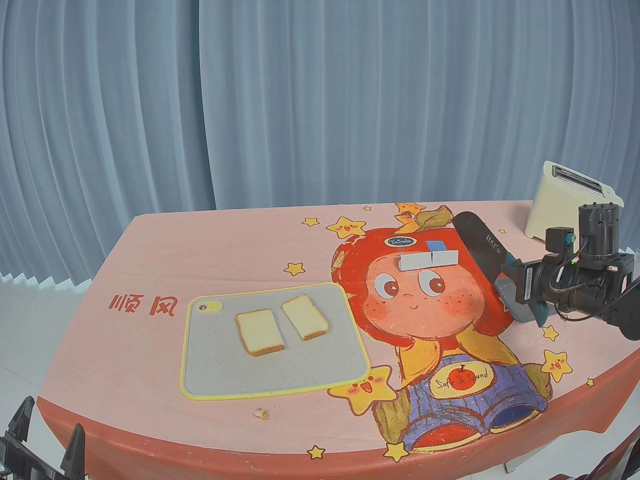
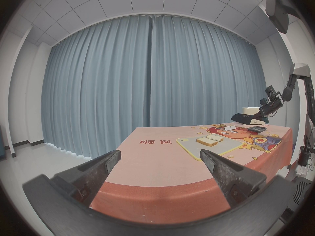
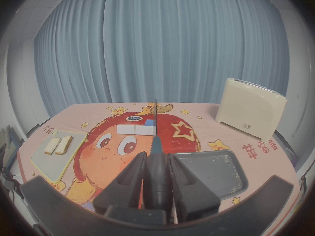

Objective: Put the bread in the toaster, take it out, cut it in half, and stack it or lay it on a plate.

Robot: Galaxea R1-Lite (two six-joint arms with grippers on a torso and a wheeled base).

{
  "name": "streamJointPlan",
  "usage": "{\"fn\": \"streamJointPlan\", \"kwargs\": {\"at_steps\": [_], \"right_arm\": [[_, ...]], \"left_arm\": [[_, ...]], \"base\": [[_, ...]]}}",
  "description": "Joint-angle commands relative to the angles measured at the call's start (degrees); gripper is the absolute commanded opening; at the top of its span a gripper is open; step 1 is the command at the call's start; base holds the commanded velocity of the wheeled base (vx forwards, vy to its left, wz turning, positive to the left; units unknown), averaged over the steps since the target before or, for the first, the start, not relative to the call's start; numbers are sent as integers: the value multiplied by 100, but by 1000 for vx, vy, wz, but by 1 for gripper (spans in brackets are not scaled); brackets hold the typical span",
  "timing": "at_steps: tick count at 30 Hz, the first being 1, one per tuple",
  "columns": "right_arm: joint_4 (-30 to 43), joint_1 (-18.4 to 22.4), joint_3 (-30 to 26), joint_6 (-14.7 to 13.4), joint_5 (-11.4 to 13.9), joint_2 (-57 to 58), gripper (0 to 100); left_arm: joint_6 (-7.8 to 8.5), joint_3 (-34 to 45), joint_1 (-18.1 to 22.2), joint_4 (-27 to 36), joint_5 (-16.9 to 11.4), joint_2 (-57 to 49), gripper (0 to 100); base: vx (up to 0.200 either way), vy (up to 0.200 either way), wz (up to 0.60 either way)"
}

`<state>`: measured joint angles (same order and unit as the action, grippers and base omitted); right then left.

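Note:
Two halves of toasted bread lie side by side on the grey cutting board [image 1: 213, 361]: the left half [image 1: 259, 332] and the right half [image 1: 305, 316]. Both also appear far off in the right wrist view as bread halves [image 3: 59, 145]. My right gripper [image 3: 157, 157] is shut on the handle of a knife [image 3: 155, 122], whose black blade [image 1: 477, 243] points up and to the left above the table's right side. A cream toaster [image 1: 567, 200] stands at the far right. Below the table's front left corner, my left gripper [image 2: 160, 163] is open and holds nothing.
A dark grey tray [image 3: 210, 172] lies on the table under the right gripper. A white and blue block [image 1: 430, 257] rests in the middle of the printed cloth. A small crumb [image 1: 260, 413] lies near the front edge, just before the board.

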<state>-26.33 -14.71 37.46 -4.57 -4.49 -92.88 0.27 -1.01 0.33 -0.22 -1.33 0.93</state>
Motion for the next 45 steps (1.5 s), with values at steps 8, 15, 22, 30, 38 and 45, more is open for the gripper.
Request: {"fn": "streamJointPlan", "kwargs": {"at_steps": [8, 15, 22, 30, 38, 45], "right_arm": [[-355, -638, 77, -44, -474, -503, 0], [-610, -787, 24, -44, -659, -600, 0], [-610, -875, 16, -44, -676, -714, 0], [-610, -910, 7, -44, -685, -714, 0], [-610, -902, 7, -44, -685, -802, 0], [-610, -902, 16, -44, -685, -863, 0]], "left_arm": [[8, 101, 2, -4, 1, -93, 100], [8, 101, 2, -4, 1, -93, 100], [8, 101, 2, -4, 1, -93, 100], [8, 101, 2, -4, 1, -93, 100], [8, 101, 2, -4, 1, -93, 100], [0, 101, 2, -4, 1, -93, 100]], "base": [[0, 0, 0], [0, 0, 0], [0, 0, 0], [0, 0, 0], [0, 0, 0], [0, 0, 0]]}}
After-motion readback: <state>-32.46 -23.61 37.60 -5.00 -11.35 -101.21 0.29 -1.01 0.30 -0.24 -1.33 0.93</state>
